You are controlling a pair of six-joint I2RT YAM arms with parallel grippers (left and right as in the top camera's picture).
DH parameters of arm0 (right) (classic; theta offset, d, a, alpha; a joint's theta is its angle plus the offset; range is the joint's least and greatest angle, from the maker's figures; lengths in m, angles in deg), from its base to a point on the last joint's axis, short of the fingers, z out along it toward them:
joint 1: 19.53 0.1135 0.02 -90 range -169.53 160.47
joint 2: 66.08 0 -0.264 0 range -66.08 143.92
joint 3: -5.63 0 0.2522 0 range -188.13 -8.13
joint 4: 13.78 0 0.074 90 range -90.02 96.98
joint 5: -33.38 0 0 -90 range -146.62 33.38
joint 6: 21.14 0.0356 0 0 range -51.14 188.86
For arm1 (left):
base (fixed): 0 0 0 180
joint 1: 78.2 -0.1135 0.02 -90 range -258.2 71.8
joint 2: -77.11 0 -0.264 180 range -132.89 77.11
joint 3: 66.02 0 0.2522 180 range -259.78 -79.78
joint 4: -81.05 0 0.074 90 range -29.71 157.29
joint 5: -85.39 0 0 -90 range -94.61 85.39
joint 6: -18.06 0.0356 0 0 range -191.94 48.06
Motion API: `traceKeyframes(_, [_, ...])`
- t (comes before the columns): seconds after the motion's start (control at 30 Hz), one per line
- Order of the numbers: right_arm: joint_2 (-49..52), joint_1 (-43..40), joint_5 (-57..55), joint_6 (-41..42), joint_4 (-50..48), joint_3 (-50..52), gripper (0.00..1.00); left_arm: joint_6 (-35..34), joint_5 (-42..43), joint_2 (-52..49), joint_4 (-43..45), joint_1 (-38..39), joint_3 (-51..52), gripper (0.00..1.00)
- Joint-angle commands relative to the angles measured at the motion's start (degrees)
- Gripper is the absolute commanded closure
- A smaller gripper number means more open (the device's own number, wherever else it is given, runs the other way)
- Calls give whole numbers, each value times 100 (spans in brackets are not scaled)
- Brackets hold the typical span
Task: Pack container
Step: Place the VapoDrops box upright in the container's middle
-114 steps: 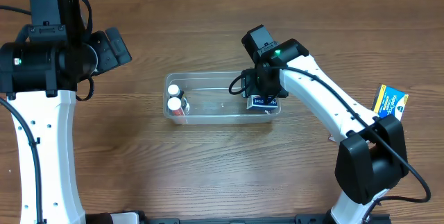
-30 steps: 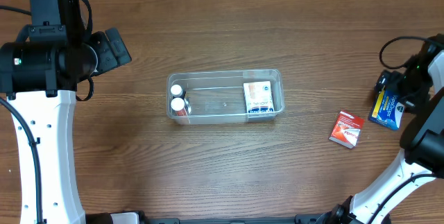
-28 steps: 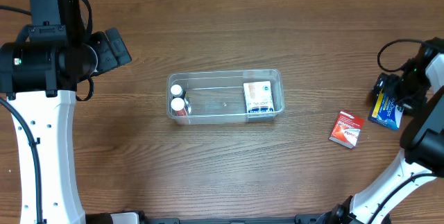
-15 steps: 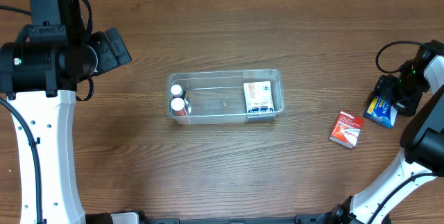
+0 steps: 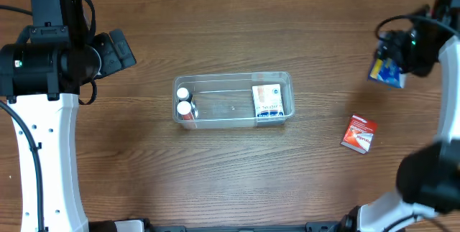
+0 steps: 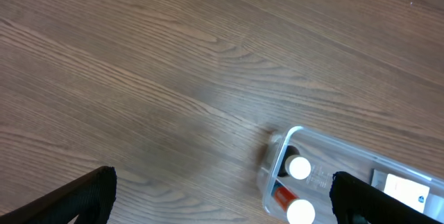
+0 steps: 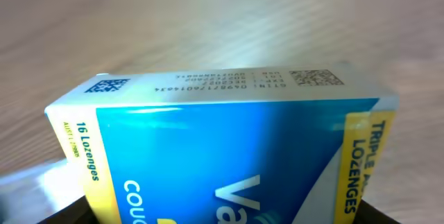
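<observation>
Container (image 5: pixel 232 75) sits near the middle of the wooden worktop (image 5: pixel 230 24), long side running left to right. Inside, at its left end, we see two white-capped bottles (image 5: pixel 182 101) side by side; at its right end, a white box (image 5: pixel 268 99) lying flat against the wall. The middle stretch of the tub is bare.

Right hand (image 5: pixel 392 63) is far off to the right, well apart from the container, pinching a blue and yellow lozenge box (image 5: pixel 386 72). In the right wrist view that box (image 7: pixel 222 154) fills the frame, tilted, and we read "16 Lozenges" on it.

A small red packet (image 5: pixel 359 133) lies flat on the worktop between container and right edge.

Left hand (image 5: pixel 118 51) hangs over bare wood up and left of the container, fingers (image 6: pixel 83 196) spread wide, holding nothing. Its wrist view catches the container's left end (image 6: pixel 274 158) and the bottles (image 6: pixel 299 168).
</observation>
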Motion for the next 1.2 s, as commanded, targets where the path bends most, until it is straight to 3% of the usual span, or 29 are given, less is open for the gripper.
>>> traceKeyframes(0.0, [-861, 1019, 249, 31, 79, -173, 28, 90, -76, -22, 9, -15, 22, 0])
traceKeyframes(0.13, [-1032, 2610, 245, 505, 39, -168, 29, 85, -70, -22, 11, -15, 22, 0])
traceKeyframes(0.4, [-295, 4463, -46, 1604, -612, -164, 30, 90, -72, -22, 4, -15, 22, 0])
traceKeyframes(0.73, [1119, 4924, -254, 2417, -909, -162, 31, 92, -74, -22, 4, -15, 22, 0])
traceKeyframes(1.17, [1996, 4920, -271, 2555, -946, -120, 30, 136, -76, -22, 4, -15, 22, 0])
